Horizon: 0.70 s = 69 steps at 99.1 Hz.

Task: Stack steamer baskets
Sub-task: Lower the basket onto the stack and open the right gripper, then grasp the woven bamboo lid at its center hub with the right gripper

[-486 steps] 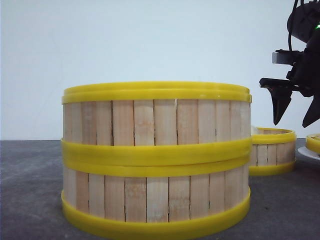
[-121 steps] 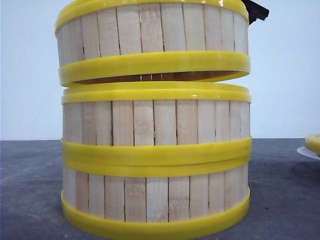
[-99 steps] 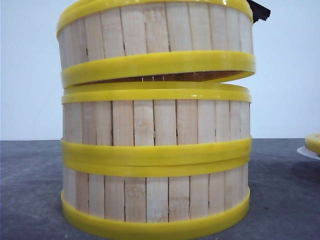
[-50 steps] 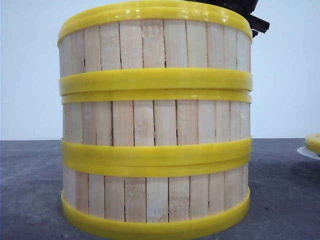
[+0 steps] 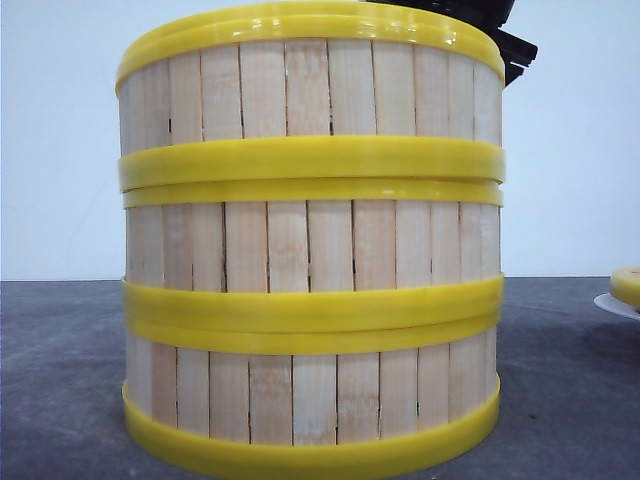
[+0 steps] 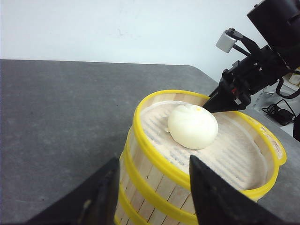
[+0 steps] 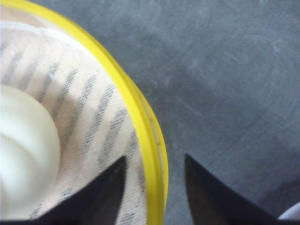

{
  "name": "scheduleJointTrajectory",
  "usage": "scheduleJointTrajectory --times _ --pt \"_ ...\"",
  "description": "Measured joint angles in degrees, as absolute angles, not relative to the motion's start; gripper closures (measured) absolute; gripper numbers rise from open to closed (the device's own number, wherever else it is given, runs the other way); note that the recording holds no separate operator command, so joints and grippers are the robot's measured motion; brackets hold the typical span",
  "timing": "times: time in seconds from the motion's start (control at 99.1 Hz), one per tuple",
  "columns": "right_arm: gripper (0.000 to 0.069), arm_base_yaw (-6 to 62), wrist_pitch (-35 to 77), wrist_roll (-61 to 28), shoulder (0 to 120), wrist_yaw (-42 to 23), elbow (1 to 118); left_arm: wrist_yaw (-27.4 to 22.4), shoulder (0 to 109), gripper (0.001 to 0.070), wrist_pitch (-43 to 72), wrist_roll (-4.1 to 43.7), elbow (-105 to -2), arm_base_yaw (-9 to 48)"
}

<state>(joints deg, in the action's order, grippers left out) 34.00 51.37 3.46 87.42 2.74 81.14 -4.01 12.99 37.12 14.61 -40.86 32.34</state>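
Yellow-rimmed stack: three steamer baskets (image 5: pixel 310 245) sit one on another on the grey bench (image 5: pixel 60 380), filling the middle of the front view; their rims look flush all round.
Left end effector (image 6: pixel 150 187): I hover it just beside the stack on my left side, fingers spread wide and holding nothing, with the top basket (image 6: pixel 206 140) just beyond the fingertips.
Top basket contents: a white bun (image 6: pixel 192 126) lies on the woven liner, near the centre.
Right end effector (image 7: pixel 152 187): my two fingers straddle the top basket's yellow rim (image 7: pixel 150 140), one inside over the liner, one outside over the bench; the gap is visibly wider than the rim, so I judge the hold let go, with nothing carried.
Key relation: the rim runs straight up between my right fingers, so the way clear is upward, along the stack's upright axis; my right arm is the nearer one.
In the way: the bun stands close to my inner right finger; a sideways pull would also drag the rim and could skew the stack.
Far right: another yellow rim on a white plate (image 5: pixel 612 304) shows at the edge of the front view, well apart from the stack.
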Motion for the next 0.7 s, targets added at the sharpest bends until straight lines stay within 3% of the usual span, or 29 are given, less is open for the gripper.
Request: scheduleJointTrajectory --times 0.131,0.424,0.696 --pt "0.0402 33.41 51.11 3.62 87.39 2.63 81.14 -4.01 12.99 0.0434 37.12 14.61 -40.86 32.34" --pt "0.0397 32.10 48.62 3.70 78.81 0.89 81.03 -4.01 12.99 0.0434 37.12 14.61 -40.86 32.34" --pt "0.0397 30.02 51.70 4.67 66.43 -11.16 81.03 -4.01 12.99 0.0434 37.12 14.00 -40.86 32.34"
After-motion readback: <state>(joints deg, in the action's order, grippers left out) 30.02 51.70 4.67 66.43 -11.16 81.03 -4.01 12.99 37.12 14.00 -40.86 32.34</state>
